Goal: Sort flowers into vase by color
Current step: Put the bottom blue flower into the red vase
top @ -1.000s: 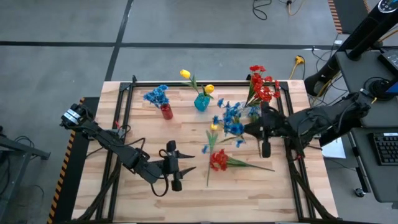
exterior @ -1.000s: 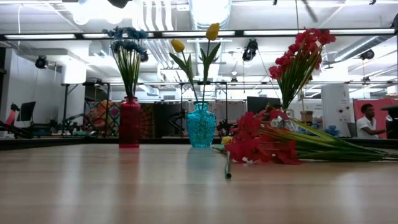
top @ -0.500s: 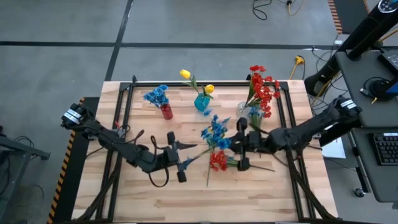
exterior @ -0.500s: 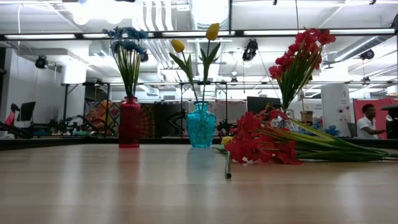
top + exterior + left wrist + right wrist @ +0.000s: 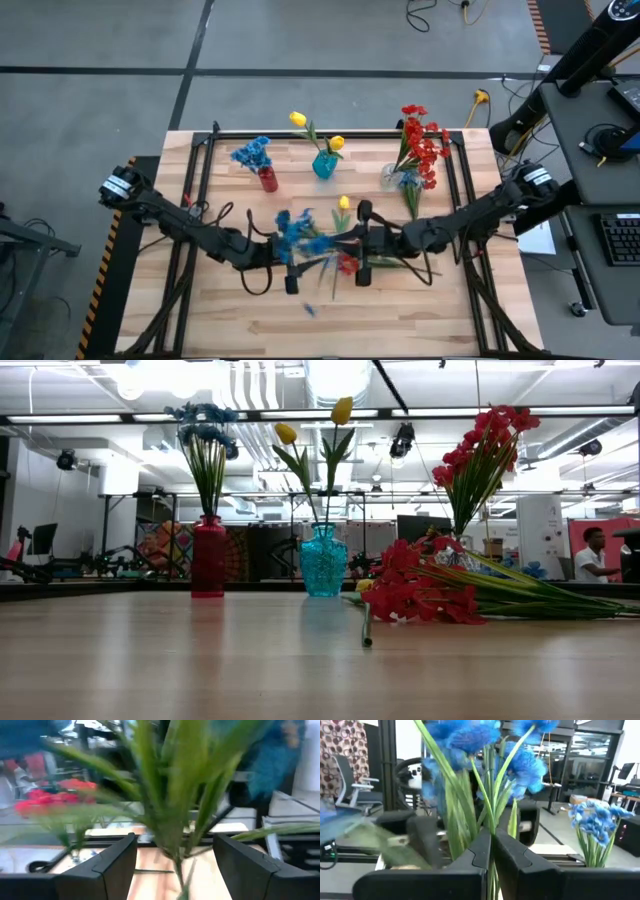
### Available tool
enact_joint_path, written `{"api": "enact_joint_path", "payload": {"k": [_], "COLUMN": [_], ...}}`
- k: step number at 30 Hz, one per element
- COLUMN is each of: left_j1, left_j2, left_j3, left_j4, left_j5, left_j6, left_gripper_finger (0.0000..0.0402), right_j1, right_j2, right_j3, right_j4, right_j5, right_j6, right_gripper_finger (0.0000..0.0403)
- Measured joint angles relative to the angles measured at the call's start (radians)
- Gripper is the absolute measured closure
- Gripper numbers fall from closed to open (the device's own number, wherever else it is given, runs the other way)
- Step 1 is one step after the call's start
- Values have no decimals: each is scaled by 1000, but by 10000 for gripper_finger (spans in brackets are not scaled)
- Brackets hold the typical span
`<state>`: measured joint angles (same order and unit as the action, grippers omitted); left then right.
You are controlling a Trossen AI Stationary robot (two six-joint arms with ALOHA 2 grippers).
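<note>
Mid-surface, the right pincer (image 5: 362, 243) is clamped on the thin green stems of a blue clustered flower spray (image 5: 296, 238) (blurred from above), its stem between the left pincer's (image 5: 288, 262) parted fingers (image 5: 116, 866).

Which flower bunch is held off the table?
The blue spray clamped in the right end effector; other blue and red bunches stand in vases or lie flat.

The wooden tabletop (image 5: 230, 320) stands on a grey concrete floor (image 5: 100, 100) crossed by dark lines. A yellow cable (image 5: 480, 100) lies on the floor beyond it. In the low view, bright strip lights (image 5: 450, 412) and ducts (image 5: 240, 385) hang overhead, and a person (image 5: 592, 555) sits far off by a red partition (image 5: 625, 530).
</note>
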<state>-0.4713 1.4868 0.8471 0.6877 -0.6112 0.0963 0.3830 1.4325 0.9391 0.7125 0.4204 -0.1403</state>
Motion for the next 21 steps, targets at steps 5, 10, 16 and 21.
{"api": "enact_joint_path", "payload": {"k": [5, 10, 16, 21], "left_j1": [-10, -39, -65, -62], "left_j2": [0, -17, -71, -89], "left_j3": [0, 0, 1, -2], "left_j4": [-52, -197, -422, -499], "left_j5": [-73, -174, -218, -217], "left_j6": [-2, -10, -69, -117], "left_gripper_finger": [152, 152, 152, 152], "right_j1": [-4, -4, -4, -4], "right_j2": [24, 20, 3, 3], "right_j3": [74, 118, 149, 152], "right_j4": [-118, -203, -215, -204], "right_j5": [62, 130, 132, 131], "right_j6": [-8, -30, -66, -65], "right_gripper_finger": [390, 390, 390, 390]}}
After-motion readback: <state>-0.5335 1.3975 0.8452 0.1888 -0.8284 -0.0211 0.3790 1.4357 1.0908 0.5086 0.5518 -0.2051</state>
